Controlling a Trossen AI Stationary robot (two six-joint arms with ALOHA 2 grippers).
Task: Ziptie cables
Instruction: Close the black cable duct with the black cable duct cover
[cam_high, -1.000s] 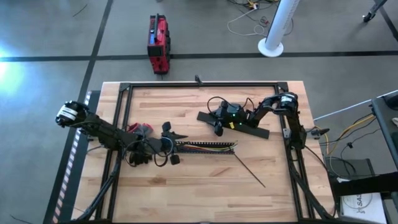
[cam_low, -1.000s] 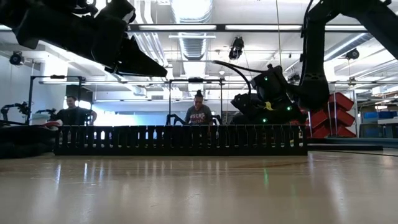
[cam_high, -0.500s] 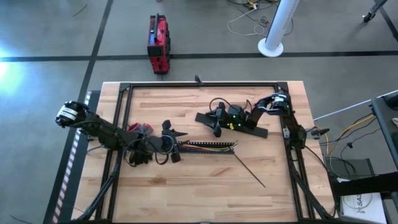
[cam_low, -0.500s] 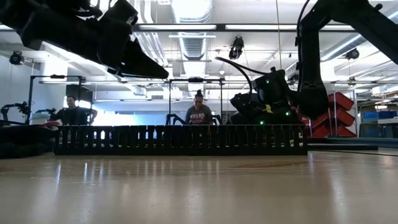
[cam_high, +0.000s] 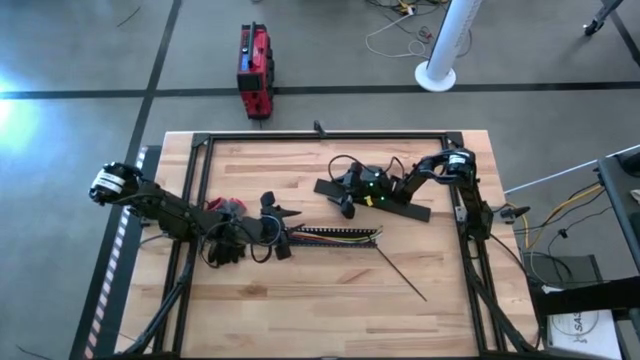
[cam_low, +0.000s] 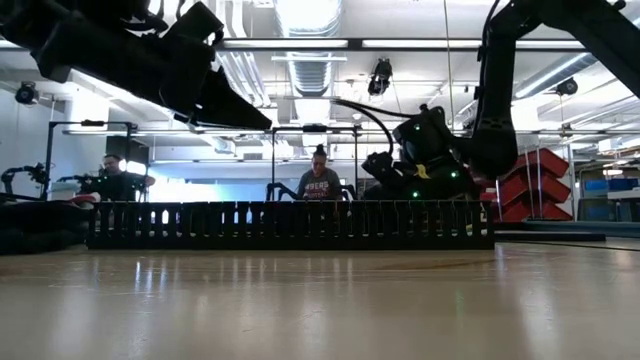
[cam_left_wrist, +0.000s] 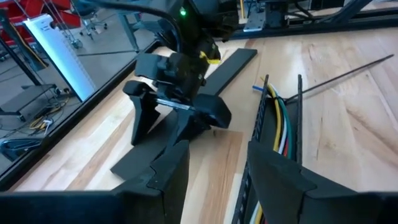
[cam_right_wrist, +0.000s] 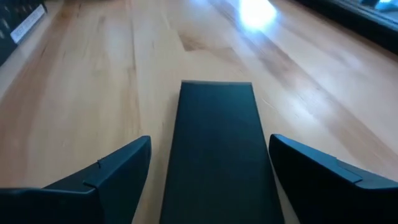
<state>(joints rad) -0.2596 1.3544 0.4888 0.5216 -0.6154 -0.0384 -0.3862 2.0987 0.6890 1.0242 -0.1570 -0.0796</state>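
The cables (cam_high: 345, 237), blue, green, yellow and white wires, lie inside a black slotted channel (cam_high: 318, 231) at mid-table; the left wrist view shows the cables (cam_left_wrist: 281, 124) between its walls. The ziptie (cam_high: 402, 274), a thin dark strip, is looped around the cables at the channel's right end, its tail sticking out past the channel wall. My left gripper (cam_left_wrist: 214, 165) hovers open above the channel's left end. My right gripper (cam_right_wrist: 211, 171) is open over the left end of a flat black bar (cam_right_wrist: 217, 124), one finger on each side of it with wood showing between.
The slotted channel (cam_low: 290, 225) stretches across the low view. The flat black bar (cam_high: 405, 206) lies slanted at the far right of the table. A black frame (cam_high: 200, 160) borders the table. A red case (cam_high: 254, 68) sits on the floor beyond the table. People sit in the room behind.
My right gripper has shifted a little toward the table's left edge along the flat black bar, staying open.
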